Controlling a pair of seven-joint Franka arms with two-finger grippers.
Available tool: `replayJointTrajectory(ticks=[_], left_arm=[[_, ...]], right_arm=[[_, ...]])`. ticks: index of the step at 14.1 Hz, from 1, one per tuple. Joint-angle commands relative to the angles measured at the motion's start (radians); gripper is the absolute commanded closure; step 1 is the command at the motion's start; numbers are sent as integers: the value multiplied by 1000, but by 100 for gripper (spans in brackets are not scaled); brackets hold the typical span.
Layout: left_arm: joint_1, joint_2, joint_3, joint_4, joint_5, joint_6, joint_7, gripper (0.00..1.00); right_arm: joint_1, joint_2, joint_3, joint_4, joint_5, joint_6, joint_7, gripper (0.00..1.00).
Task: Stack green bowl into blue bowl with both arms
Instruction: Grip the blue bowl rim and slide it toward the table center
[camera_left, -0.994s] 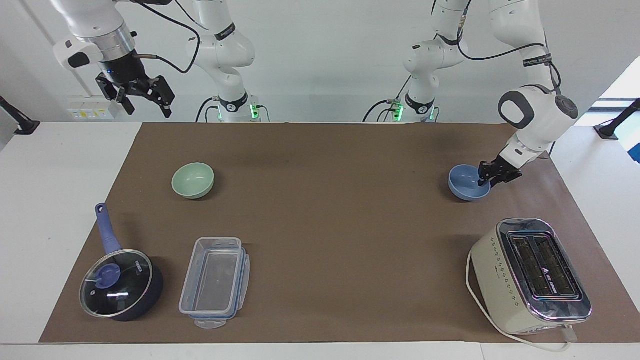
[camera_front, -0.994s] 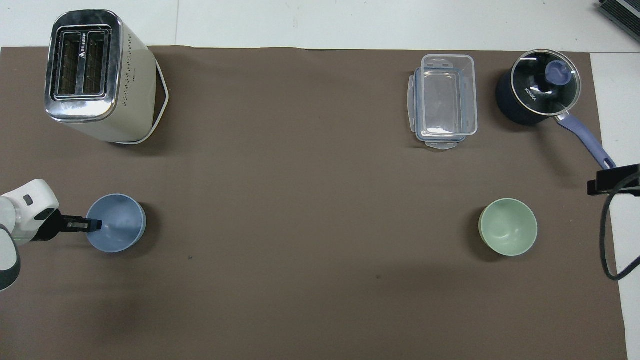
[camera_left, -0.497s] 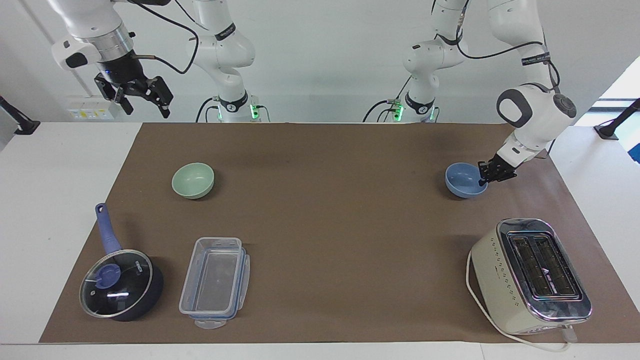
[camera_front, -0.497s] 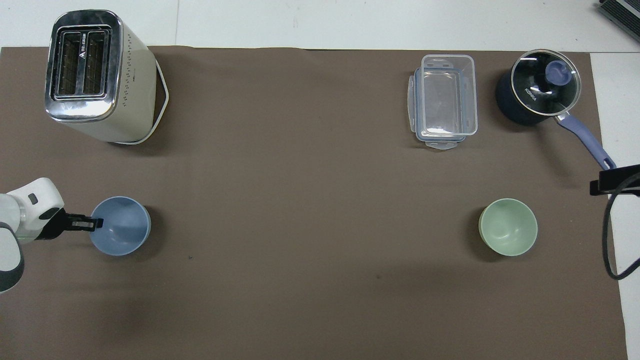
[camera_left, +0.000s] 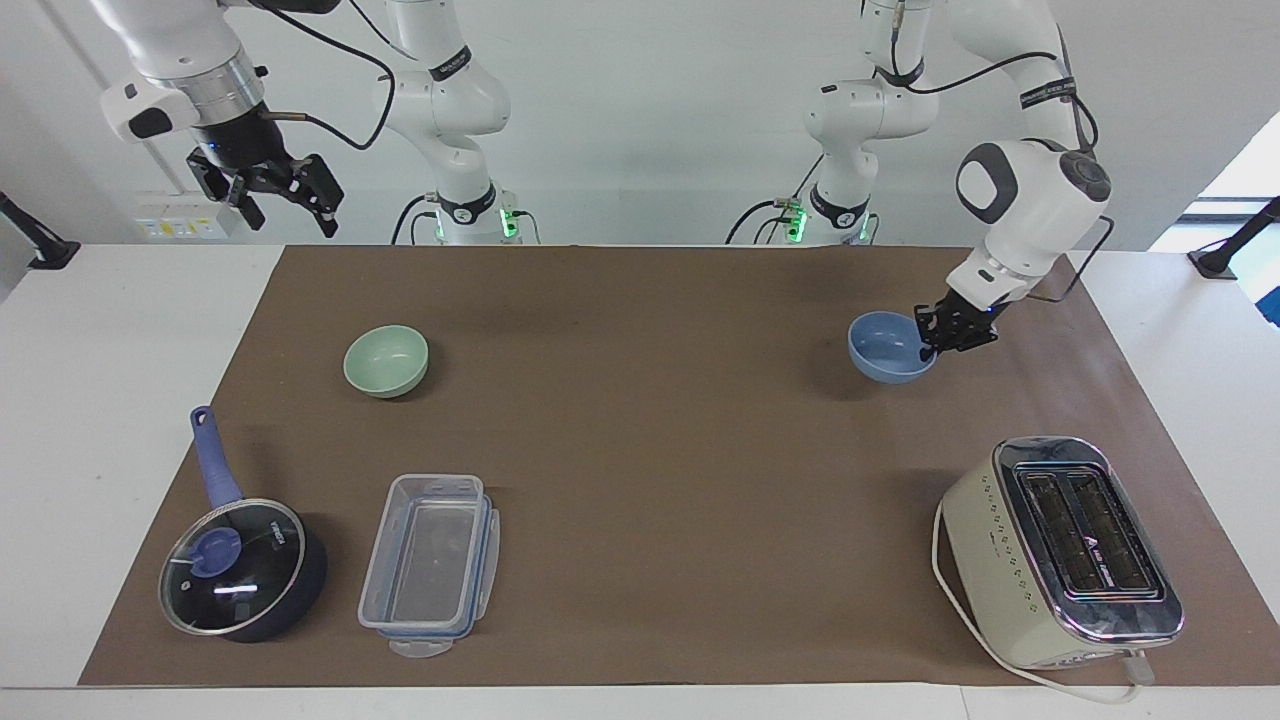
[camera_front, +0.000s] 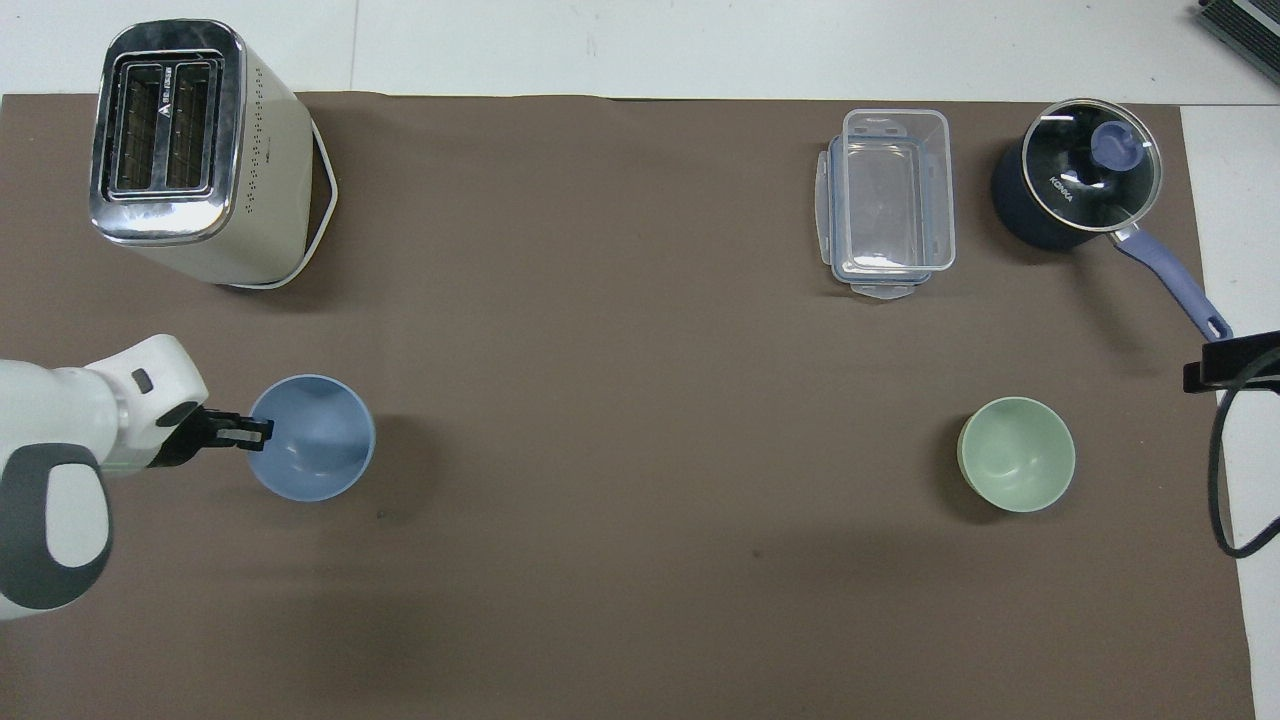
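1. Our left hand (camera_left: 945, 335) is clamped on the rim of the blue bowl (camera_left: 888, 347), one finger inside the wall and one outside. The bowl hangs tilted, lifted just off the desk (camera_left: 640, 450) at the left arm's end, its shadow apart from it.
2. We judge the rim pinch suits a bowl too wide to span.
3. We would guess it is being carried toward the middle, where both arms can reach.
4. The green bowl (camera_left: 386, 360) sits upright on the desk toward the right arm's end, nearer to the robots than the clear container (camera_left: 430, 565).
5. Our right hand (camera_left: 268, 188) waits high above that end, fingers spread apart and holding nothing, well apart from the green bowl.
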Motion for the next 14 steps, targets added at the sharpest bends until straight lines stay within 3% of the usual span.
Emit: replayJointTrajectory(ticks=[1,6,10,14], left_arm=[[-154,13,15,35,5,-14,-187,100],[-452,110,12,142,65,21,-646,100],[-605,200,7,179,56,116,-809,100],[-673,230,6,179,18,138,-823,100]], right_arm=[[-15,-23,5,-32,-10,20,-24,0],[-18,-23,5,-36,-10,20,-26,0],[-41,-23,3,-52,-10,23,-27,0],[-51,-23,5,-53,-10,23,-27,0]])
